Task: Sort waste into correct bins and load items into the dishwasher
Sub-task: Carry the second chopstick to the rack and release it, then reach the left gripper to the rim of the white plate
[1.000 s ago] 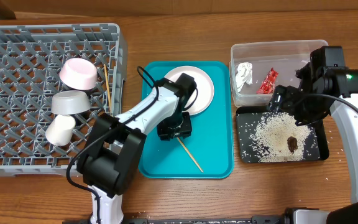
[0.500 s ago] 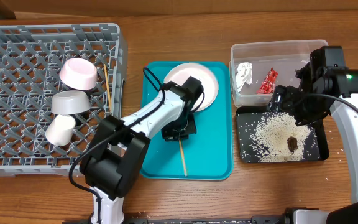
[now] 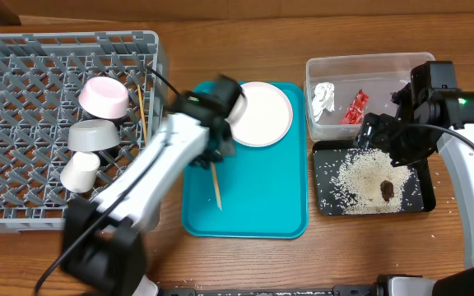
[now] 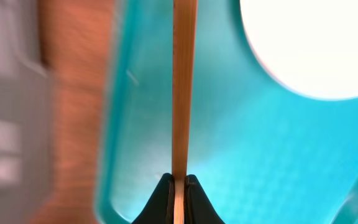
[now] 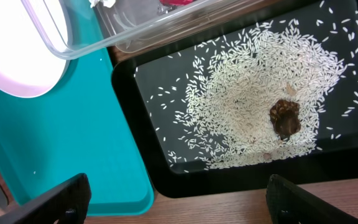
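My left gripper (image 3: 213,154) is shut on a thin wooden chopstick (image 3: 216,186) and holds it above the left side of the teal tray; the left wrist view shows the jaws (image 4: 179,185) clamped on the chopstick (image 4: 182,87). The white plate (image 3: 259,113) lies at the teal tray's top. The grey dish rack (image 3: 23,74) holds a pink bowl (image 3: 104,97), a grey metal bowl (image 3: 95,136), a white cup (image 3: 81,171) and a second chopstick (image 3: 140,105). My right gripper (image 3: 388,138) is open and empty over the black tray (image 5: 142,155), which holds rice (image 5: 247,118) and a brown lump (image 5: 284,118).
The clear tub (image 3: 360,64) at the back right holds a white tissue (image 3: 323,97) and a red wrapper (image 3: 355,107). The teal tray (image 3: 262,197) lies between the rack and the bins. A few rice grains lie on the table by the black tray.
My left arm has lifted the chopstick off the teal tray and swung left toward the rack, uncovering the plate. The right arm has not moved.
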You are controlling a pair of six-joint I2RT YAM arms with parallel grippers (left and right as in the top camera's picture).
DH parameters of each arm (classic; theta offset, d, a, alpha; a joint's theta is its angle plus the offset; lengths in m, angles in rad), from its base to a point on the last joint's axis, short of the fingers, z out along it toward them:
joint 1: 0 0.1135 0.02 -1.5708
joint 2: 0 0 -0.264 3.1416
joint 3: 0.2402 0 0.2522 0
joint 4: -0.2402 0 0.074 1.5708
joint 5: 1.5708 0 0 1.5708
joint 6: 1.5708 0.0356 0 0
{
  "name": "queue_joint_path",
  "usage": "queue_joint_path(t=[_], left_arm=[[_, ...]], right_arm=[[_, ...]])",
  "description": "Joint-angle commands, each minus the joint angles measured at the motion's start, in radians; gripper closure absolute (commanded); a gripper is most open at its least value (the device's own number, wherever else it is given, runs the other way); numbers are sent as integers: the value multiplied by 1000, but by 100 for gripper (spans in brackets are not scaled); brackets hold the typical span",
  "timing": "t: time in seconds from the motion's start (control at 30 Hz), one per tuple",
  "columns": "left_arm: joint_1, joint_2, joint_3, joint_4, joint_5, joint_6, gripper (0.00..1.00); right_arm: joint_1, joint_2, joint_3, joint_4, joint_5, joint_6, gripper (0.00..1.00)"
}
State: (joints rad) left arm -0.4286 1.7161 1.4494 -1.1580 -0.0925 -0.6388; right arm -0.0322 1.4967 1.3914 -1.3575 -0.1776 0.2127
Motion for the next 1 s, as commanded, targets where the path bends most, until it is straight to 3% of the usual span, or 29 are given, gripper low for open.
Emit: queue_joint_path(t=[0.0,0.2,0.33,0.47,0.57,0.8,0.97], left_arm=[[103,-80,48,-7,-120,135,96],[277,-84,51,41,-180,317,96],[349,-54,51,65,-176,374,94],[378,-37,51,67,-153,374,62],[372,-37,51,67,-91,381,56],[268,-36,51,92,153,376,53],[102,-31,51,206,143,382,44]], right_arm=[[-1,-12,25,2,5,-5,8],[-1,-12,25,2,5,-5,8],[-1,-12,25,2,5,-5,8],[-1,-12,25,2,5,-5,8],[-1,-12,25,5,5,-5,8],[-1,-12,25,6,5,-5,8],[-1,-12,25,6,5,-5,8]])
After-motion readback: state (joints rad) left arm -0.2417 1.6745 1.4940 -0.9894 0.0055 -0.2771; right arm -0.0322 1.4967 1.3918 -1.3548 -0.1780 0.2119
